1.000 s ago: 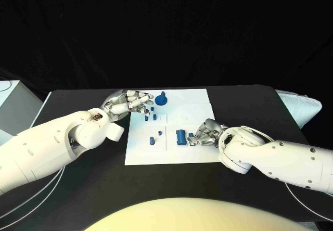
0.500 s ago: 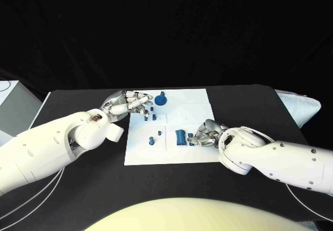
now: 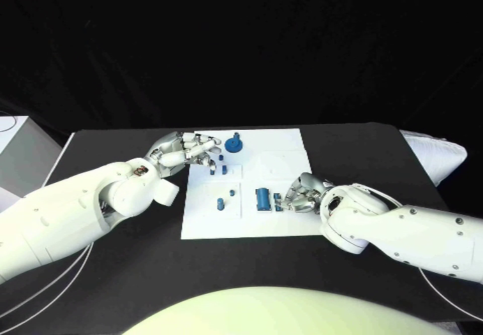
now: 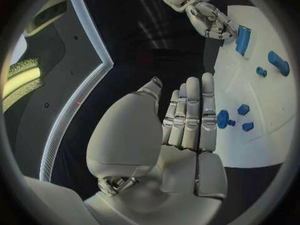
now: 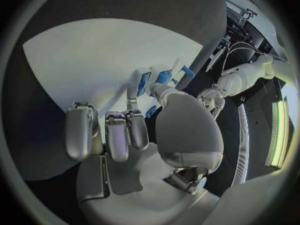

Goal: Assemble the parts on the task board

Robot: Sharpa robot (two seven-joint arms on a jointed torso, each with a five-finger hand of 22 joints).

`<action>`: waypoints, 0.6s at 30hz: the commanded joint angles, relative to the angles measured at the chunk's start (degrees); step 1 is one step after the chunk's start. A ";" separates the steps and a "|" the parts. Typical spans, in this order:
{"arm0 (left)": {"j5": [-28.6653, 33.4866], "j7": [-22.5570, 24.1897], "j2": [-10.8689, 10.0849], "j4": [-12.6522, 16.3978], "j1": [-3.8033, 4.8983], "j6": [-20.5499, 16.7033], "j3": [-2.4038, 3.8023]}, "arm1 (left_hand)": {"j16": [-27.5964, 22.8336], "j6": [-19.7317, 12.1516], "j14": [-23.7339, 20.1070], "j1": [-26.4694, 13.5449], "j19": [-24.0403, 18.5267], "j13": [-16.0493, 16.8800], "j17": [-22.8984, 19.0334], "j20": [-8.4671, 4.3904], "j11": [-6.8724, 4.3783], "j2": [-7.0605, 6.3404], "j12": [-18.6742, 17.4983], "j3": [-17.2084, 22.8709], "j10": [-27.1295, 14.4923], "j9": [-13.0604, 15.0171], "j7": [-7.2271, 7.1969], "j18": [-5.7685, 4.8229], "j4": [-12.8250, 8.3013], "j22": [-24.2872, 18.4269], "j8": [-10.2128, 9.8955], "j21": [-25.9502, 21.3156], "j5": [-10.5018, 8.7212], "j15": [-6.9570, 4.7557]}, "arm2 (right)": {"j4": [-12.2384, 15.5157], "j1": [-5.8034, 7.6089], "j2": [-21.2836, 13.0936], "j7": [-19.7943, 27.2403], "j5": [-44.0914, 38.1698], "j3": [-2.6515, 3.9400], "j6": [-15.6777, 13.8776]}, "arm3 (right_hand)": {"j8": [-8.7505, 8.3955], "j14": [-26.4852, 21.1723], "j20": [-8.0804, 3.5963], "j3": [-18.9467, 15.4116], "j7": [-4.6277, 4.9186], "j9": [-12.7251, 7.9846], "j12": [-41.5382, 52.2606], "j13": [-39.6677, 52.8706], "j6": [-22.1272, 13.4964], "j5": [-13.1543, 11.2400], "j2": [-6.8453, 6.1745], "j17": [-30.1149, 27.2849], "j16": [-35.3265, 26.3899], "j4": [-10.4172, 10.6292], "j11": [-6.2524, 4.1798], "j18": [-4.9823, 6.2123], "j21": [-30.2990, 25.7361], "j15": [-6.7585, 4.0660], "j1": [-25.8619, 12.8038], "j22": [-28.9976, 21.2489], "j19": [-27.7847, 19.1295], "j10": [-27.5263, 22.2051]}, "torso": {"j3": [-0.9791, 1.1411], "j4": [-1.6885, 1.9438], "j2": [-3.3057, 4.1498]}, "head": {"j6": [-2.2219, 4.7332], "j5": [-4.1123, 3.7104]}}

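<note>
White task board (image 3: 271, 157) sits mid-table with blue parts (image 3: 262, 198) on it; left hand (image 3: 184, 151) hovers at its upper-left edge, fingers partly curled, holding nothing; right hand (image 3: 300, 193) pinches a small blue part (image 5: 164, 77) at the board's lower right.

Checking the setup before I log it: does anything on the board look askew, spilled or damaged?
Nothing stands out. The board lies flat on the table, the blue parts all sit on it, and I see no damage. The left hand and right hand are over its edges.
</note>
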 commanded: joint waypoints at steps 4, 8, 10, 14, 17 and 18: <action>-0.01 0.26 0.09 0.05 -0.05 0.36 0.02 | -0.17 0.32 -0.39 0.22 -0.49 0.07 -0.08 -0.01 -0.06 0.54 0.25 -0.23 -0.31 -0.07 0.14 0.55 0.00 0.06 0.02 0.01 0.23 -0.06 | 0.07 -0.04 -0.33 0.62 -1.05 0.00 -0.97 | 0.20 5.26 -0.28 -0.13 -0.08 -0.09 -0.01 10.48 -0.37 0.01 -0.10 11.78 -0.04 -0.44 -0.29 -0.33 -0.13 -0.42 0.25 11.47 1.68 2.62 | 0.03 -0.02 -0.01 | 0.00 -0.05; -0.01 0.35 0.14 0.04 -0.08 0.39 0.02 | -0.17 0.32 -0.39 0.22 -0.49 0.07 -0.08 -0.01 -0.06 0.54 0.25 -0.23 -0.31 -0.07 0.14 0.55 0.00 0.06 0.02 0.01 0.23 -0.06 | 0.28 -0.04 -0.79 2.46 -0.29 0.01 -2.96 | -0.48 5.18 -0.15 -0.92 0.46 -0.44 -1.29 9.69 -1.79 -1.04 -1.05 11.44 -0.23 -0.50 0.13 -0.20 -1.06 -0.13 0.98 11.25 1.39 1.91 | 0.04 -0.02 -0.04 | 0.00 -0.05; -0.01 0.43 0.16 0.03 -0.13 0.37 0.02 | -0.17 0.32 -0.39 0.22 -0.49 0.07 -0.08 -0.01 -0.06 0.54 0.25 -0.23 -0.31 -0.07 0.14 0.55 0.00 0.06 0.02 0.01 0.23 -0.06 | 0.47 -0.03 -1.47 5.36 1.29 0.03 -5.36 | -1.37 4.97 0.22 -2.22 1.15 -0.85 -2.67 8.83 -3.38 -2.59 -1.31 10.59 -0.71 -0.37 0.74 0.06 -2.82 0.37 2.24 10.85 0.84 1.06 | 0.02 -0.05 -0.09 | 0.00 -0.04; -0.01 0.70 0.21 -0.01 -0.20 0.13 0.02 | -0.21 0.33 -0.46 0.27 -0.55 0.09 -0.10 0.01 -0.07 0.53 0.33 -0.33 -0.34 -0.09 0.13 0.55 0.00 0.09 0.02 -0.02 0.22 -0.05 | 0.56 0.15 -2.81 12.89 6.17 0.10 -9.57 | -1.99 4.52 0.78 -5.08 1.82 -1.13 -4.85 7.42 -4.71 1.21 -1.03 8.84 -1.78 0.02 1.30 0.61 -6.31 0.87 2.99 10.03 -0.24 -0.36 | -0.05 -0.09 -0.15 | 0.00 -0.14; 0.16 1.12 0.34 -0.08 -0.23 -0.31 0.02 | -0.21 0.33 -0.46 0.27 -0.55 0.09 -0.10 0.01 -0.07 0.53 0.33 -0.33 -0.34 -0.09 0.13 0.55 0.00 0.09 0.02 -0.02 0.22 -0.05 | 0.36 0.41 -3.90 21.06 12.28 0.12 -11.82 | -2.20 3.69 1.05 -5.62 2.15 -1.18 -8.24 5.19 -5.67 2.14 -0.47 5.82 -3.69 -0.22 1.65 1.56 -12.22 1.17 4.71 8.65 -2.06 -2.50 | -0.07 -0.10 -0.14 | 0.00 -0.22; 0.25 1.29 0.38 -0.13 -0.23 -0.52 0.02 | -0.21 0.33 -0.46 0.27 -0.55 0.09 -0.10 0.01 -0.07 0.53 0.33 -0.33 -0.34 -0.09 0.13 0.55 0.00 0.09 0.02 -0.02 0.22 -0.05 | 0.16 0.51 -4.16 23.59 14.43 0.13 -12.19 | -2.26 3.20 1.19 -5.63 2.33 -1.19 -10.10 3.93 -6.06 1.89 -0.23 4.14 -4.85 -0.27 1.80 2.01 -15.18 1.28 5.82 7.90 -2.99 -3.71 | -0.04 -0.07 -0.09 | 0.00 -0.24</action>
